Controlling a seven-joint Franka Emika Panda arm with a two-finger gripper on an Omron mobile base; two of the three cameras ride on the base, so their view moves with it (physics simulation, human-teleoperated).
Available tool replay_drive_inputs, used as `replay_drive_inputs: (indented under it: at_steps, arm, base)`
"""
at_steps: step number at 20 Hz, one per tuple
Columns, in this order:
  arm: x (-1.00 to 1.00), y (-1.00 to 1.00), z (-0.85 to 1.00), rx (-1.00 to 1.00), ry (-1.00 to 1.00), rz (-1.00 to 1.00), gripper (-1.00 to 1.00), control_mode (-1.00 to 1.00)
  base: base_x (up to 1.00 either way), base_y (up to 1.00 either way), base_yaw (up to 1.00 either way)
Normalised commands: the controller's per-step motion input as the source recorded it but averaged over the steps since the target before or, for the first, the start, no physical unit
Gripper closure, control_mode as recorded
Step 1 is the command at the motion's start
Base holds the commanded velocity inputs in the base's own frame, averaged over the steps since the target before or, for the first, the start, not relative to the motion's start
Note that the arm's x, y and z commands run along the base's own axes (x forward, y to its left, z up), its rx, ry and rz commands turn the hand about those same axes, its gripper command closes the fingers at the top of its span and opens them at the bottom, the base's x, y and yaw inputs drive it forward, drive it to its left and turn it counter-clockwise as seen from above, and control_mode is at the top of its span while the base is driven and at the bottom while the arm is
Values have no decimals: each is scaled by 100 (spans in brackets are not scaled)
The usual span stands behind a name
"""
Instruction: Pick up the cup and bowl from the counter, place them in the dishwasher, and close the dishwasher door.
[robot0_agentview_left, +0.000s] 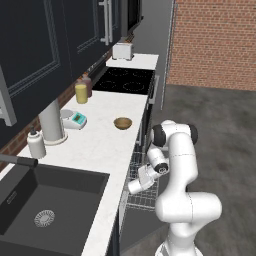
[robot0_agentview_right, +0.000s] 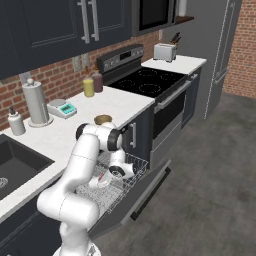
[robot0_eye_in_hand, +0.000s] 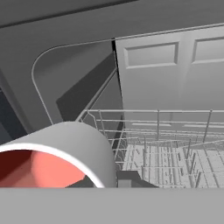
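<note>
The white cup (robot0_eye_in_hand: 65, 148) with its red inside fills the lower left of the hand view, tipped on its side above the grey wire rack (robot0_eye_in_hand: 175, 153) of the dishwasher. My gripper (robot0_agentview_right: 106, 179) is shut on the cup (robot0_agentview_right: 102, 178), low over the pulled-out rack (robot0_agentview_right: 127, 175). From the left base view the gripper (robot0_agentview_left: 134, 187) hangs beside the counter (robot0_agentview_left: 107, 145) edge, over the rack (robot0_agentview_left: 142, 197). The tan bowl (robot0_agentview_left: 122, 123) sits upright on the counter, also seen as the bowl (robot0_agentview_right: 103, 119) just behind my arm. The dishwasher door (robot0_agentview_right: 145, 195) lies folded down and open.
A black sink (robot0_agentview_left: 45, 210) lies at the near left, with a white soap bottle (robot0_agentview_left: 36, 144), paper towel roll (robot0_agentview_left: 52, 122) and small scale (robot0_agentview_left: 75, 119) behind. A yellow bottle (robot0_agentview_left: 81, 93) stands near the stove (robot0_agentview_left: 125, 80), and a toaster (robot0_agentview_left: 122, 51) beyond it.
</note>
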Motion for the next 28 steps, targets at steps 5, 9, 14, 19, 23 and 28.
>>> replay_drive_inputs:
  at_steps: [5,9,14,19,23,28]
  arm:
    - [0,0,0,0,0,0,-100,-100]
    - [0,0,0,0,0,0,-100,-100]
    - [0,0,14,-4,0,0,-100,-100]
    - [0,-2,30,-18,4,0,-100,-100]
    - [0,-3,14,-31,5,0,-100,-100]
    - [-1,-4,0,-36,0,0,-100,-100]
  base:
    - [0,0,0]
    - [0,0,0]
    - [0,0,0]
    - [0,0,0]
    - [0,0,0]
    - [0,0,0]
